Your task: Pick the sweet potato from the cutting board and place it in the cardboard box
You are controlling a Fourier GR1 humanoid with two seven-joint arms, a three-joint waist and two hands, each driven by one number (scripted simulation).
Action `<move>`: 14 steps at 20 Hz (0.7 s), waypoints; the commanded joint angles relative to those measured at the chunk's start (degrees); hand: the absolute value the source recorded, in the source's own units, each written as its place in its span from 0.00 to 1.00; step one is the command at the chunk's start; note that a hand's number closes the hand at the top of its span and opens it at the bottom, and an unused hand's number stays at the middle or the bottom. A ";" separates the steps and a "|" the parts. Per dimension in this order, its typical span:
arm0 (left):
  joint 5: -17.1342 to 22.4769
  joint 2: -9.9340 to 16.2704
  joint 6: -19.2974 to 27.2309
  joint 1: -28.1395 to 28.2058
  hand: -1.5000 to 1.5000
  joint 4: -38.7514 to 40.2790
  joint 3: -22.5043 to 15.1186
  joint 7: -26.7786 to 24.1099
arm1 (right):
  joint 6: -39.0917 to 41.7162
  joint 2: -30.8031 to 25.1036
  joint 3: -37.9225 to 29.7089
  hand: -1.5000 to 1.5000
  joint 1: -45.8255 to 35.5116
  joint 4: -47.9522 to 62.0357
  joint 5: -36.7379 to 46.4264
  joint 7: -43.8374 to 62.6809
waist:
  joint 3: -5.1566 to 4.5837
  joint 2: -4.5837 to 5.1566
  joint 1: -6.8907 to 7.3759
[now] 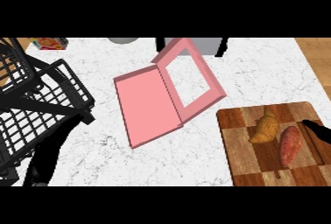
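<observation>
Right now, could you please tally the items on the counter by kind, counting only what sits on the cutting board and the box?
Food items: 2, the sweet potato and a croissant
Boards: 1, the wooden cutting board
Boxes: 1, the open pink box
Total: 4

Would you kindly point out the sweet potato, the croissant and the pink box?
sweet potato (pixel 290 146), head view, its middle.
croissant (pixel 265 127), head view, its middle.
pink box (pixel 147 106), head view, its floor.
</observation>
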 commanded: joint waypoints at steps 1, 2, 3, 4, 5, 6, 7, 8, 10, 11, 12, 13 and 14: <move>-0.37 1.20 0.30 -2.55 0.50 -2.91 2.02 -1.22 | 3.07 -8.95 4.25 0.00 3.52 0.46 6.84 8.48 | 0.14 -0.31 0.91; -1.18 -0.03 1.43 -3.97 0.50 -3.29 0.80 1.04 | 6.20 -12.35 4.52 0.00 5.45 -1.29 7.16 10.01 | 0.12 -0.42 -0.05; -1.37 -0.45 1.31 -3.62 0.50 -1.45 1.15 -1.36 | 7.66 -12.74 6.24 0.00 6.27 -1.72 7.92 12.11 | 0.09 -0.32 0.13; -3.43 -1.82 3.46 -4.99 0.50 -2.04 -0.70 1.42 | 11.95 -15.62 6.64 0.00 5.41 -2.13 6.90 14.73 | 0.14 -0.28 0.02; -1.27 0.15 0.83 -4.13 0.50 -0.70 1.60 -0.95 | 14.54 -17.61 8.35 0.00 7.38 -2.70 7.93 16.49 | 0.01 -0.27 0.02; -0.86 0.06 1.16 -4.34 0.50 -2.28 1.75 0.62 | 16.64 -18.46 9.67 0.00 9.33 -3.84 8.15 18.04 | 0.05 -0.41 -0.16; -2.36 0.26 1.55 -2.03 0.50 -3.43 0.37 -0.62 | 18.92 -20.02 10.70 0.00 10.37 -4.22 8.51 19.60 | 0.08 -0.50 0.40; -1.28 0.34 0.43 -5.57 0.50 -1.77 1.40 0.76 | 21.81 -20.63 12.87 0.00 9.98 -4.46 8.54 21.74 | 0.05 -0.17 0.12; -1.68 -0.47 0.87 -4.92 0.50 -2.50 0.62 1.21 | 26.01 -24.30 13.70 0.00 8.62 -7.58 7.99 28.00 | 0.07 -0.26 0.67; -2.74 -0.98 2.54 -5.71 0.50 -4.44 0.10 3.25 | 28.47 -24.80 13.91 0.00 9.23 -8.75 6.53 28.96 | 0.16 -0.40 0.44; -3.25 -0.92 2.55 -3.95 0.50 -3.07 0.23 0.98 | 28.79 -23.94 15.38 0.00 9.57 -13.25 6.12 32.33 | 0.10 -0.48 0.43; -2.51 0.10 1.50 -3.88 0.50 -4.34 0.72 1.83 | 30.59 -24.98 15.31 0.00 9.27 -15.93 4.54 36.09 | 0.09 -0.57 0.48; -2.59 -0.38 1.19 -3.13 0.50 -2.17 1.10 -0.81 | 31.14 -24.88 15.78 0.00 8.64 -16.09 4.57 38.39 | 0.14 -0.39 0.76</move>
